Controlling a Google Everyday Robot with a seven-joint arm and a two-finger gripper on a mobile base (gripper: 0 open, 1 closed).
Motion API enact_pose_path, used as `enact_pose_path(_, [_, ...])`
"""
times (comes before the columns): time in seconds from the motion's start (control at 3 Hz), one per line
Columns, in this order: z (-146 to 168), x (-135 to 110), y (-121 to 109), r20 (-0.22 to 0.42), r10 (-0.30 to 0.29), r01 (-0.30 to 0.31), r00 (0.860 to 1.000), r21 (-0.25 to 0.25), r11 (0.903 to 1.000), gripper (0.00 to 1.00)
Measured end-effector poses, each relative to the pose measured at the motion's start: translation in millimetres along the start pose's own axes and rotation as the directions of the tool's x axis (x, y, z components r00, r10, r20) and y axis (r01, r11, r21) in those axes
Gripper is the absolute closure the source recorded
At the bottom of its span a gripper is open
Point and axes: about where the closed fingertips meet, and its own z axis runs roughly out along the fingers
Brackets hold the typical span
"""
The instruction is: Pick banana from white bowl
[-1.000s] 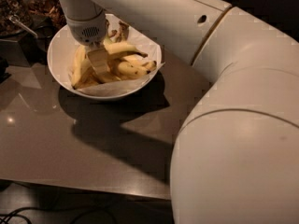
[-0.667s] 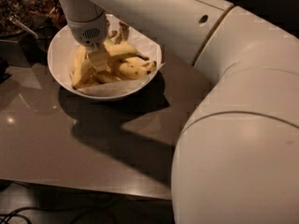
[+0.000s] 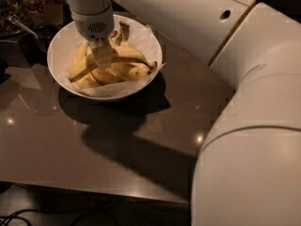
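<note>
In the camera view we see the white bowl (image 3: 60, 41), lined with crinkled paper (image 3: 110, 91), standing on the dark table (image 3: 61, 145) and holding several bananas. The banana (image 3: 130, 55) lies inside, across the middle. The gripper (image 3: 102, 56) reaches down among them; we cannot tell its grip.

No legible text, label, brand, number or sign. Gripper (image 3: 101, 56), down inside white bowl (image 3: 59, 41) among bananas (image 3: 117, 72): plain, unmarked. Arm (image 3: 188, 18) shell: plain white, only small holes. Desk (image 3: 70, 145): no print. Dark containers (image 3: 19, 8) beyond bowl: nothing readable.
</note>
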Motion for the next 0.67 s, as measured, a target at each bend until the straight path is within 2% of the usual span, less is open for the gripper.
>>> enact_pose_path(0.67, [-46.8, 18.7, 25.6, 0.083, 0.024, -0.026, 0.996, 0.020, 0.9995, 1.00])
